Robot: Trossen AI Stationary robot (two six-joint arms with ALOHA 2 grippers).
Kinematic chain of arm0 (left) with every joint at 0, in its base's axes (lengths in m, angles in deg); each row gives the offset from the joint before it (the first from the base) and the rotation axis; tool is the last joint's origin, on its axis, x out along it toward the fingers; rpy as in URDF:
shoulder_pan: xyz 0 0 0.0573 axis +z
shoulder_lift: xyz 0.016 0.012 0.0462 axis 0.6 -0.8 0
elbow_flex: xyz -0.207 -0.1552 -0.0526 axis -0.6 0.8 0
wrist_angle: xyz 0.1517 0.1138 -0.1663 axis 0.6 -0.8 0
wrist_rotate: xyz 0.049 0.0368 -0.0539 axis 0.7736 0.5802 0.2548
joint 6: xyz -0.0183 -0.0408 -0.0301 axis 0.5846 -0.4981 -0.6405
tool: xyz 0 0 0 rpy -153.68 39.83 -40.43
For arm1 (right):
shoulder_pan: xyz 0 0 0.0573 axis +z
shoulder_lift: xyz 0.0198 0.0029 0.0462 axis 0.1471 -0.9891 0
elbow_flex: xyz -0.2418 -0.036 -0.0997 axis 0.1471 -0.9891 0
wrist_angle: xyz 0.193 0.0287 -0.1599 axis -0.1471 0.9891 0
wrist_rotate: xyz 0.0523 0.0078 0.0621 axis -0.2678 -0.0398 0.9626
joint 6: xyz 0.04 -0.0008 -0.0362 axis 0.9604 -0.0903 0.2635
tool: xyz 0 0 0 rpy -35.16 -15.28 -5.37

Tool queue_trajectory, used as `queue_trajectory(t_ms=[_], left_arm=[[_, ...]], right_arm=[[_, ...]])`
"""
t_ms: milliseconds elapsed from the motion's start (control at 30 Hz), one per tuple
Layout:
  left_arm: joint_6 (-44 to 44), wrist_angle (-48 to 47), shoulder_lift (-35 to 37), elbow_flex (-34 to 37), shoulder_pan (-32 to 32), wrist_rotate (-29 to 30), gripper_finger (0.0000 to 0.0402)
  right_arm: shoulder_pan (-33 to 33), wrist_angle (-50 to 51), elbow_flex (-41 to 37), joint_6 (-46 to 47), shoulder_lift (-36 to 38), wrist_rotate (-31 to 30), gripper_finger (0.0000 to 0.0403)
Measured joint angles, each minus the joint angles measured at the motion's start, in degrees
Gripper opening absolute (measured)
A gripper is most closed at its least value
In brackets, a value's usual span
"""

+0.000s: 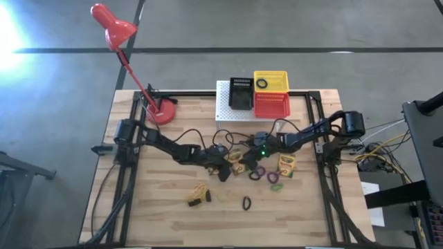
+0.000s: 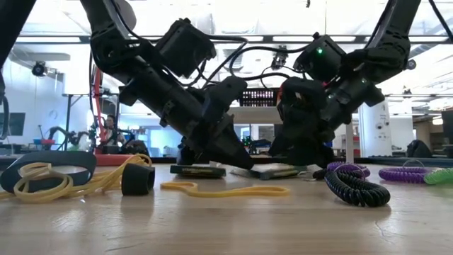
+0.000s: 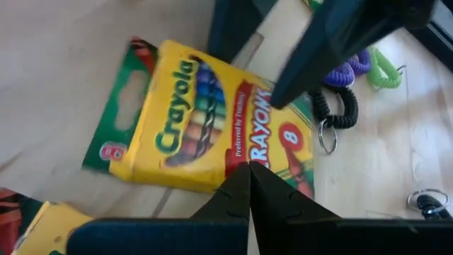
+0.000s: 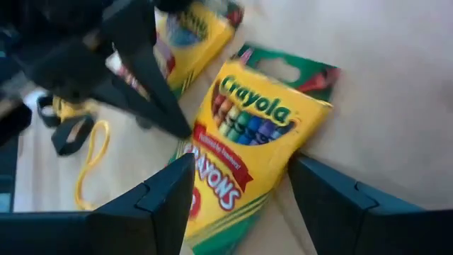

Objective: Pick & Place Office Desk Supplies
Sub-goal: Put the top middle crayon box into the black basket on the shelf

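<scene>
Crayon box (image 4: 249, 145) seen flat on worktop (image 1: 152, 214), frame centre, straddled by released right end effector (image 4: 241, 188). Left end effector (image 3: 249, 185) clenched, empty, touching box. Collision risked: arms crowded.

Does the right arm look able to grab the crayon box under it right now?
Probably yes. The right claw is open, one finger on each side of the crayon box. The left claw, shut, points at the box's edge and may crowd it.
</scene>
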Motion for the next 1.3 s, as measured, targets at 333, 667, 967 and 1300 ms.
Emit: queue_trajectory(t_ms=[333,667,967,1300], left_arm=[[0.0,1.6,-0.2,0.1,0.0,1.7,0.0006],[-0.4,2.1,-0.3,0.2,0.1,4.6,0.0006],[-3.6,-2.5,2.3,0.2,0.4,2.4,0.0006],[-7.1,-6.9,2.2,0.0,0.2,-0.2,0.0006]], right_arm=[[0.0,0.6,0.2,-3.0,5.2,0.3,0.0224],[0.1,11.4,0.3,-3.4,4.8,1.9,0.0224],[0.8,15.5,-0.2,1.8,6.1,-2.5,0.0224],[2.0,8.2,0.3,4.1,1.1,-1.6,0.0224]])
